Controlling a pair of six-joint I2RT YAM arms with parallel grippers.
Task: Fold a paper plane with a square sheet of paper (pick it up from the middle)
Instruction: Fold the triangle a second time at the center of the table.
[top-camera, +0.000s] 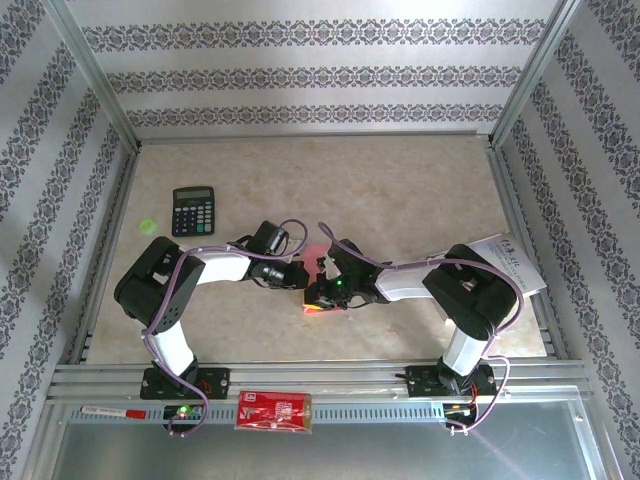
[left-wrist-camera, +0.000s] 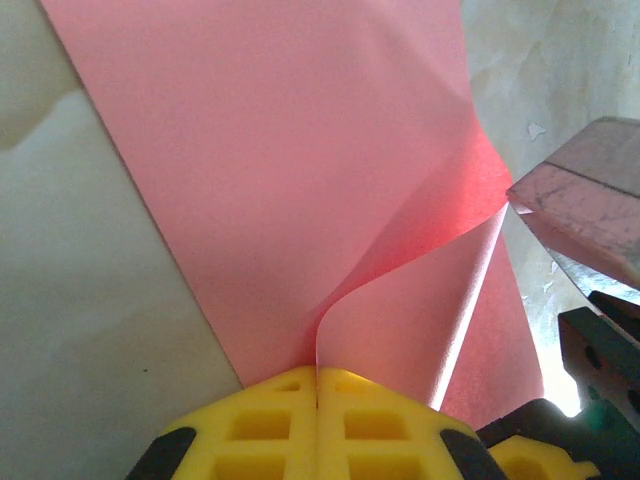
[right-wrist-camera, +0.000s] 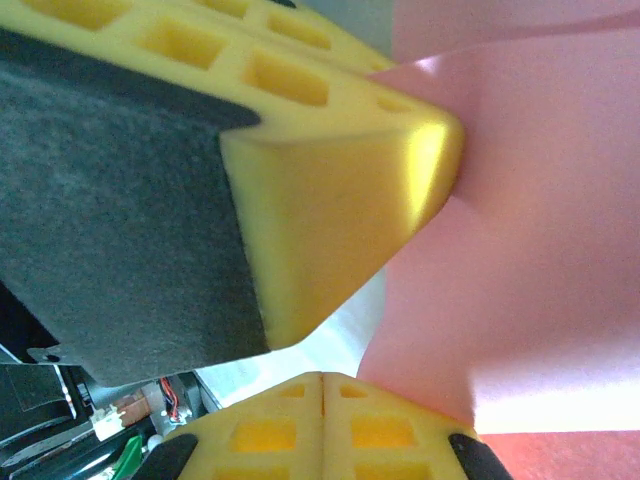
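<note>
The square sheet of paper (left-wrist-camera: 280, 150) is thin, pink-red and lies on the table, with a fold rising from it. My left gripper (left-wrist-camera: 318, 372) is shut on that raised fold. In the top view both grippers meet at mid-table, the left gripper (top-camera: 300, 278) beside the right gripper (top-camera: 323, 292), with the paper (top-camera: 311, 308) showing under them. My right gripper (right-wrist-camera: 322, 378) is shut, and the paper (right-wrist-camera: 520, 250) rests against its right finger. No paper shows in its seam. The left gripper's yellow finger (right-wrist-camera: 340, 220) hangs close above it. No paper plane has taken shape.
A black calculator (top-camera: 193, 210) and a green spot (top-camera: 148, 224) lie at the back left. A white printed leaflet (top-camera: 505, 262) lies by the right arm. A red printed packet (top-camera: 273, 411) sits on the front rail. Patterned walls enclose the table.
</note>
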